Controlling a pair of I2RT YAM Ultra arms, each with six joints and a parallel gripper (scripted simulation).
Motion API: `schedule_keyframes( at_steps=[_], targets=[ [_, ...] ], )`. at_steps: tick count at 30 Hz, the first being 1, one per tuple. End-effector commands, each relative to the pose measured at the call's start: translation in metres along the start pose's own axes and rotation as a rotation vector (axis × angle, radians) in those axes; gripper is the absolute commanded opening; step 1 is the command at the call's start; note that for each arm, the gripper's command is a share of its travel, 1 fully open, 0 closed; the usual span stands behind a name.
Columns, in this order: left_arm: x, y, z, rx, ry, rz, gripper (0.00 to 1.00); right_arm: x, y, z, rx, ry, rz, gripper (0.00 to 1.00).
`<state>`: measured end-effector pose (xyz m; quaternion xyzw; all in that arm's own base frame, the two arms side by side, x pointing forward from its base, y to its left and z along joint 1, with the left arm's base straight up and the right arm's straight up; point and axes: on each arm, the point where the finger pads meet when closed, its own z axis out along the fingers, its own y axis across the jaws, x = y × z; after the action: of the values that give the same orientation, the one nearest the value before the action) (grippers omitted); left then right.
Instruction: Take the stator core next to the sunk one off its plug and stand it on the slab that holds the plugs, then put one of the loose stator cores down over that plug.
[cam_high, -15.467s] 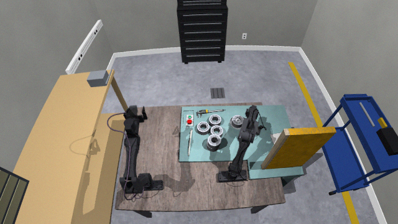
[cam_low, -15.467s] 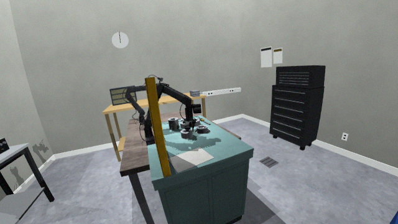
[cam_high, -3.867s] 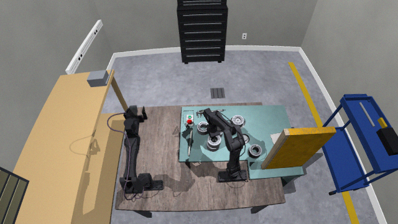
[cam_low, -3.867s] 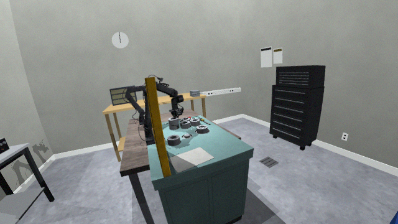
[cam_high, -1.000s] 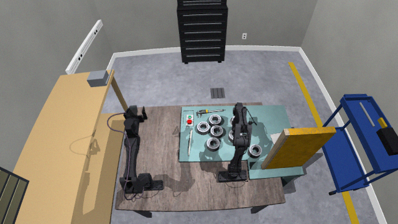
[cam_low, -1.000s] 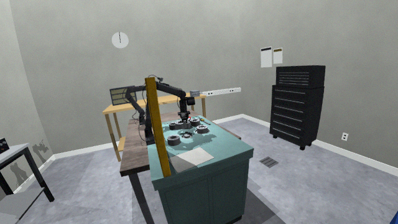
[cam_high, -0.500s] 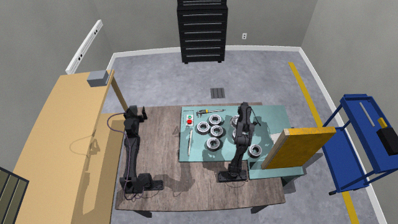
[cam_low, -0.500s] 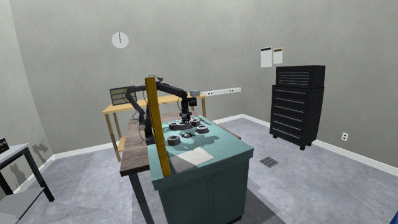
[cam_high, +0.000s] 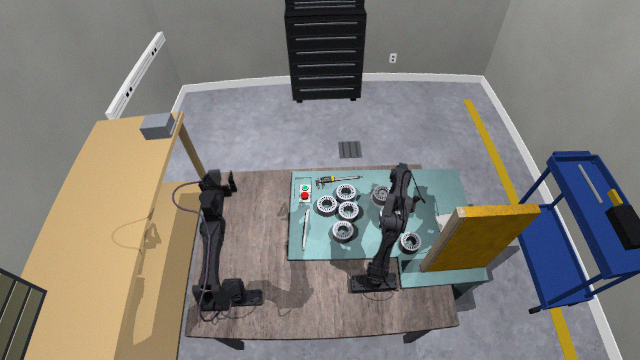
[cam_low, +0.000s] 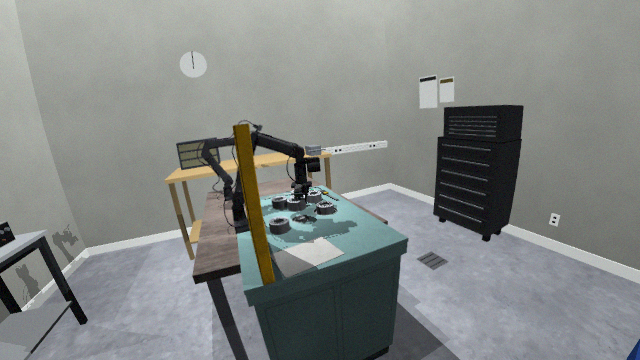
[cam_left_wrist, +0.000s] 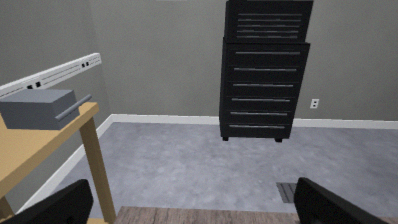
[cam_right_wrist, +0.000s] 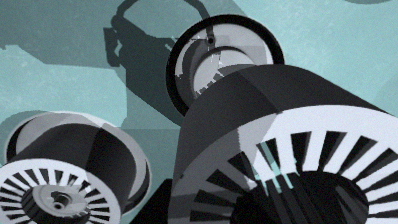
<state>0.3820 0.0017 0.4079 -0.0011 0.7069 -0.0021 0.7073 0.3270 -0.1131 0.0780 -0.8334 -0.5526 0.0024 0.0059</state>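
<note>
Legible writing: none seen | left gripper (cam_high: 233, 182) (cam_left_wrist: 195, 205): spread wide, nothing held | right gripper (cam_low: 300, 194): part-closed, a stator core (cam_low: 296, 204) (cam_right_wrist: 295, 145) gripped

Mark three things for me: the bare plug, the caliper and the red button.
bare plug (cam_low: 302, 218) (cam_right_wrist: 248, 39): exterior and right wrist views, on its upper face
caliper (cam_high: 327, 179) (cam_low: 325, 193): top and exterior views, on its yellow section
red button (cam_high: 304, 195): top view, on its cap

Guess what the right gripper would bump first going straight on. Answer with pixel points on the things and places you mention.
Probably the teal slab (cam_high: 450, 185) (cam_low: 370, 225) (cam_right_wrist: 320, 45), touched by the core (cam_low: 296, 204) (cam_right_wrist: 240, 107) in the right gripper (cam_low: 300, 192) (cam_right_wrist: 201, 188). Depth is unclear; the bare plug (cam_low: 302, 218) (cam_right_wrist: 227, 57) nearby might catch it.
</note>
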Motion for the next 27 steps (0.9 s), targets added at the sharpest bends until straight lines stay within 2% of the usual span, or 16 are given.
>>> schedule_keyframes(
  at_steps=[1, 7, 9, 14, 20, 24, 27],
  targets=[
    [-0.030, 0.002, -0.012, -0.009, -0.078, -0.010, 1.00, -0.015, 0.008, -0.039, -0.062, -0.018, 0.044, 0.00],
    [-0.030, 0.002, -0.012, -0.009, -0.078, -0.010, 1.00, -0.018, 0.013, -0.040, -0.066, -0.016, 0.058, 0.00],
    [-0.030, 0.002, -0.012, -0.009, -0.078, -0.010, 1.00, -0.020, 0.015, -0.028, -0.026, 0.015, 0.089, 0.00],
    [-0.030, 0.002, -0.012, -0.009, -0.078, -0.010, 1.00, -0.037, 0.020, -0.041, -0.063, -0.017, 0.118, 0.00],
    [-0.030, 0.002, -0.012, -0.009, -0.078, -0.010, 1.00, -0.019, 0.019, -0.047, -0.074, 0.012, 0.092, 0.00],
    [-0.030, 0.002, -0.012, -0.009, -0.078, -0.010, 1.00, -0.020, 0.020, -0.048, -0.080, 0.012, 0.092, 0.00],
    [-0.030, 0.002, -0.012, -0.009, -0.078, -0.010, 1.00, -0.033, 0.020, -0.050, -0.085, -0.011, 0.099, 0.00]
  ],
)
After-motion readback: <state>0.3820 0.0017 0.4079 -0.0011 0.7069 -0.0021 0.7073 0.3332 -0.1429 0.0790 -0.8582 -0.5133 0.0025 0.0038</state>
